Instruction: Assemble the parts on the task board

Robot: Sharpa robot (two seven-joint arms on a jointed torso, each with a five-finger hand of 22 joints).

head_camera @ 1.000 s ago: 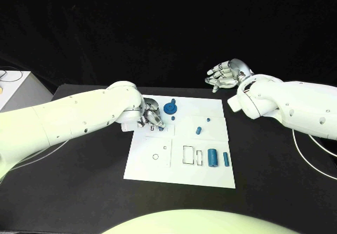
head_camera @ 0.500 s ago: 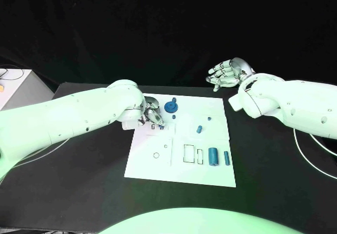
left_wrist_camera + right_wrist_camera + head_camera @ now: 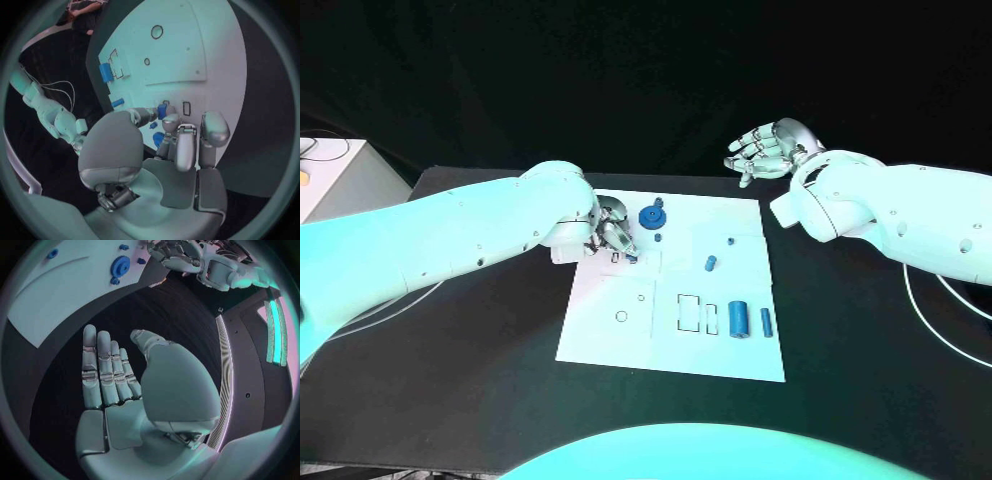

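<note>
Nothing has moved: left hand (image 3: 612,236) still pinches a small part (image 3: 162,111) over the board (image 3: 610,340); right hand (image 3: 764,152) stays released above the desk (image 3: 473,400).

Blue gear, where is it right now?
Head view: the gear stands at the board's far edge, left of centre, just right of the left hand.
</note>
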